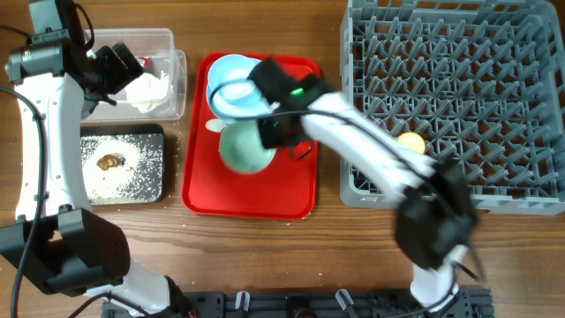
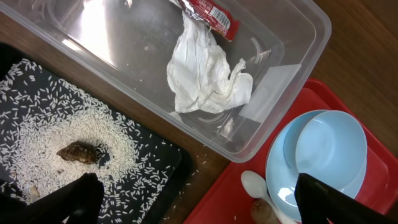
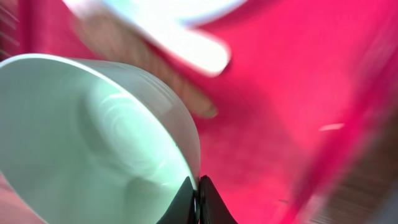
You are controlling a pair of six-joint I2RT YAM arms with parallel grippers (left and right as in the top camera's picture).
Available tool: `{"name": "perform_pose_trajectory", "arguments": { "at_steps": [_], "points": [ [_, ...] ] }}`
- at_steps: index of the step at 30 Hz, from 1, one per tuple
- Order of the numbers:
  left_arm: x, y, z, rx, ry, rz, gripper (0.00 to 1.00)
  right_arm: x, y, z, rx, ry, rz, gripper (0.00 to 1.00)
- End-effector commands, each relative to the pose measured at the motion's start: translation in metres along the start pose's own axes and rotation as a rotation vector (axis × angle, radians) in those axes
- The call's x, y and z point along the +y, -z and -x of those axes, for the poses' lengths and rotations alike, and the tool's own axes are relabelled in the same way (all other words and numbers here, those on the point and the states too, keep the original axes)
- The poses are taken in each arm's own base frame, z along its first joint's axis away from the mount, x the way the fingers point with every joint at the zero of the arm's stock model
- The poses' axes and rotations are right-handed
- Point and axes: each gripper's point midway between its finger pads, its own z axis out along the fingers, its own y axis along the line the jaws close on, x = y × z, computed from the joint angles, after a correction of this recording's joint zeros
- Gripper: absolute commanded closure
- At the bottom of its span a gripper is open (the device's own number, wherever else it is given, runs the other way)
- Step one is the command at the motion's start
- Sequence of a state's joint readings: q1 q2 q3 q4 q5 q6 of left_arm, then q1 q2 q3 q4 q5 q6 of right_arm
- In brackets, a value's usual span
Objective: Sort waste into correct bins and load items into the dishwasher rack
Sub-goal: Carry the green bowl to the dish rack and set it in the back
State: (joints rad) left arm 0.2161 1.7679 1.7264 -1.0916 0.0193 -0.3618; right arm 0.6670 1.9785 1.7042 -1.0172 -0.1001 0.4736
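Note:
My right gripper (image 1: 265, 132) (image 3: 198, 198) is shut on the rim of a teal bowl (image 1: 245, 148) (image 3: 93, 137), tilted over the red tray (image 1: 291, 194). A pale blue plate (image 1: 221, 102) (image 2: 277, 180) with a second bowl (image 1: 234, 75) (image 2: 329, 149) sits at the tray's back. The white spoon (image 2: 258, 186) (image 3: 193, 46) and brown stick (image 2: 262, 213) (image 3: 155, 74) lie beside it. My left gripper (image 1: 113, 66) (image 2: 199, 205) is open and empty above the clear tub (image 1: 172, 40) (image 2: 124, 37), which holds the napkin (image 2: 208, 74) and wrapper (image 2: 208, 12). The black tray (image 1: 154, 181) (image 2: 155, 162) holds white rice grains and a brown lump (image 1: 110, 162) (image 2: 81, 152).
The grey dishwasher rack (image 1: 459, 97) fills the right side, with a yellow cup (image 1: 410, 141) near its front left corner. My right arm stretches from the front right across the rack's corner to the red tray (image 3: 298, 93). A few rice grains lie on the wood by the black tray.

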Motion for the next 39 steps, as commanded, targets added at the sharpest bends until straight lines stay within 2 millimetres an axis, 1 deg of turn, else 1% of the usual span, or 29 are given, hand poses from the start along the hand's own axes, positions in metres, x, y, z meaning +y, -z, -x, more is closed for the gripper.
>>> {"name": "perform_pose_trajectory", "arguments": {
  "at_steps": [1, 4, 5, 6, 8, 10, 12, 14, 17, 21, 23, 26, 31, 33, 35, 38, 39],
  "points": [
    [0.0, 0.01, 0.006, -0.034, 0.014, 0.0, 0.0, -0.049, 0.109, 0.047, -0.327, -0.054, -0.124, 0.96],
    [0.0, 0.01, 0.006, -0.034, 0.014, 0.0, 0.0, -0.111, 0.161, 0.06, -0.502, -0.157, -0.391, 0.96],
    [0.0, 0.01, 0.006, -0.034, 0.014, 0.0, 0.0, -0.136, 0.181, 0.062, -0.569, -0.218, -0.511, 0.96],
    [0.0, 0.01, 0.006, -0.034, 0.014, 0.0, 0.0, -0.148, 0.191, 0.063, -0.603, -0.249, -0.576, 0.96],
    [0.0, 0.01, 0.006, -0.034, 0.014, 0.0, 0.0, -0.187, 0.222, 0.064, -0.691, -0.309, -0.809, 0.95],
    [0.0, 0.01, 0.006, -0.034, 0.014, 0.0, 0.0, -0.209, 0.239, 0.064, -0.743, -0.355, -0.956, 0.96],
    [0.0, 0.01, 0.006, -0.034, 0.014, 0.0, 0.0, -0.228, 0.248, 0.068, -0.769, -0.389, -1.07, 0.96],
    [0.0, 0.01, 0.006, -0.034, 0.014, 0.0, 0.0, -0.243, 0.245, 0.074, -0.754, -0.386, -1.132, 0.96],
    [0.0, 0.01, 0.006, -0.034, 0.014, 0.0, 0.0, -0.261, 0.233, 0.084, -0.7, -0.355, -1.181, 0.96],
    [0.0, 0.01, 0.006, -0.034, 0.014, 0.0, 0.0, -0.289, 0.21, 0.098, -0.589, -0.272, -1.256, 0.96],
    [0.0, 0.01, 0.006, -0.034, 0.014, 0.0, 0.0, -0.299, 0.2, 0.104, -0.548, -0.24, -1.28, 0.96],
    [0.0, 0.01, 0.006, -0.033, 0.014, 0.0, 0.0, -0.305, 0.19, 0.11, -0.521, -0.208, -1.296, 0.96],
    [0.0, 0.01, 0.006, -0.034, 0.014, 0.0, 0.0, -0.305, 0.185, 0.128, -0.56, -0.188, -1.295, 0.96],
    [0.0, 0.01, 0.006, -0.034, 0.014, 0.0, 0.0, -0.306, 0.179, 0.136, -0.533, -0.131, -1.317, 0.96],
    [0.0, 0.01, 0.006, -0.033, 0.014, 0.0, 0.0, -0.309, 0.181, 0.142, -0.524, -0.102, -1.354, 0.96],
    [0.0, 0.01, 0.006, -0.034, 0.014, 0.0, 0.0, -0.309, 0.189, 0.155, -0.576, -0.11, -1.395, 0.95],
    [0.0, 0.01, 0.006, -0.034, 0.014, 0.0, 0.0, -0.309, 0.189, 0.159, -0.59, -0.112, -1.397, 0.96]
  ]
}}
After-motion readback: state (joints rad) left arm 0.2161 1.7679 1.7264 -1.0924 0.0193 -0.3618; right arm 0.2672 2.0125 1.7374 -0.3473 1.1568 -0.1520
